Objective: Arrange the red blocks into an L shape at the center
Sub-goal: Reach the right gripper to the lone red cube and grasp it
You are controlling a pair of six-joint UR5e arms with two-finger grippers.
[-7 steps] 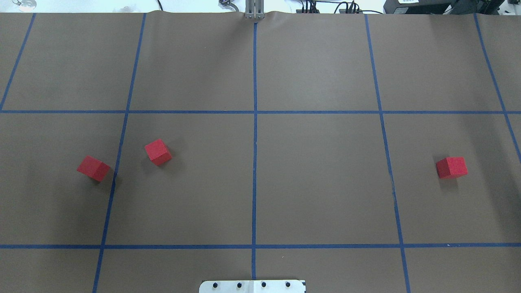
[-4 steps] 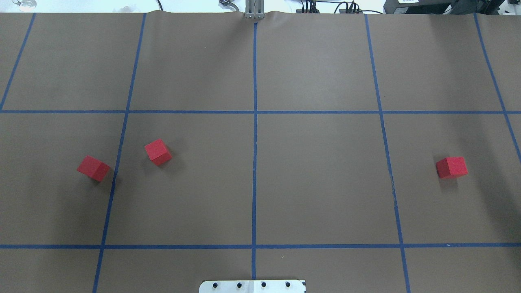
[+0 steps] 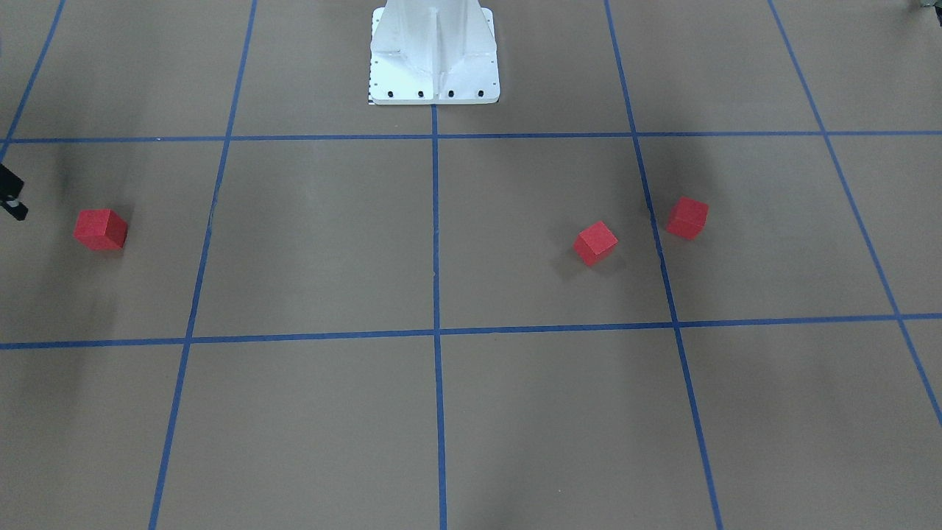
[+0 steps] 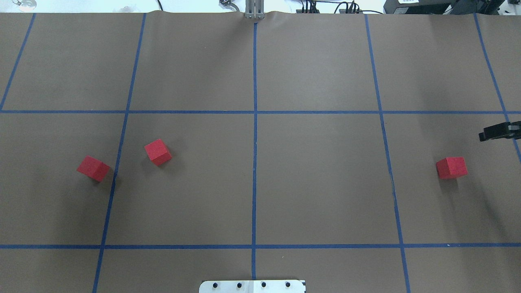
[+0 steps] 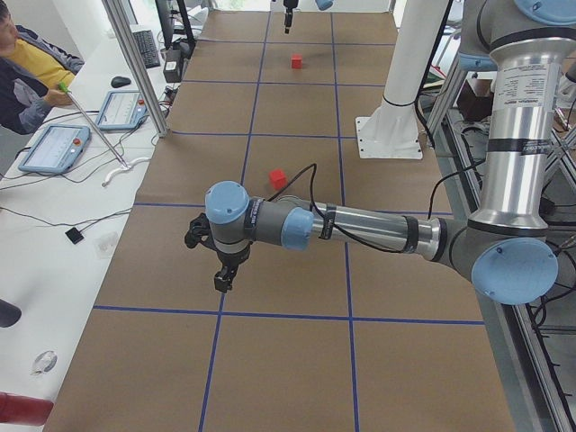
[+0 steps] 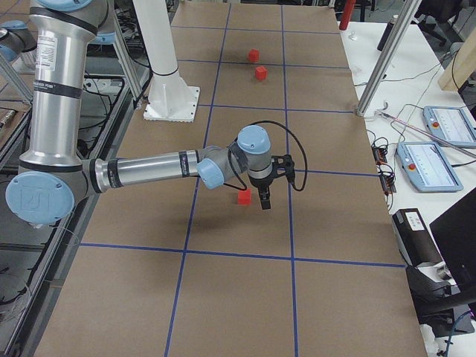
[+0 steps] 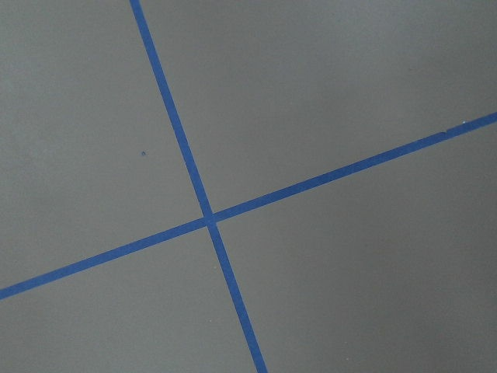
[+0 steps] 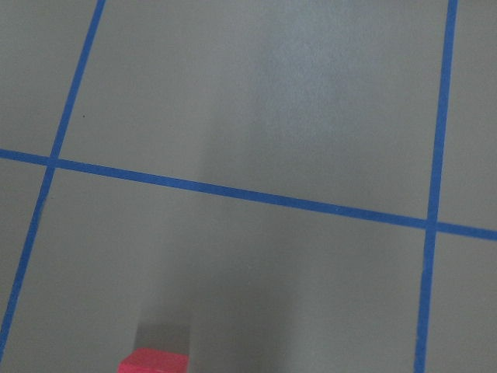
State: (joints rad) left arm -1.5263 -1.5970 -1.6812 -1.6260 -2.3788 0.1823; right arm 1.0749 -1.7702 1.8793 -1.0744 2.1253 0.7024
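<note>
Three red blocks lie apart on the brown gridded table. Two are on my left side (image 4: 93,168) (image 4: 158,152), and one is on my right (image 4: 452,167). The center (image 4: 268,175), split by the vertical blue line, holds no block. My right gripper (image 4: 483,136) comes in at the right edge, above and just beyond the right block. Its fingers are open and empty. It also shows in the front view (image 3: 18,213). The right wrist view catches that block's top (image 8: 154,362). My left gripper (image 5: 220,283) shows only in the exterior left view, so I cannot tell whether it is open or shut.
The robot's white base plate (image 4: 252,286) sits at the near middle edge. Beyond the far edge are cables and a metal post (image 4: 254,10). In the side views, tablets (image 5: 54,148) (image 6: 435,163) and a seated person (image 5: 31,67) are beside the table.
My right gripper has come into the overhead view from the right edge. The three red blocks have not moved.
</note>
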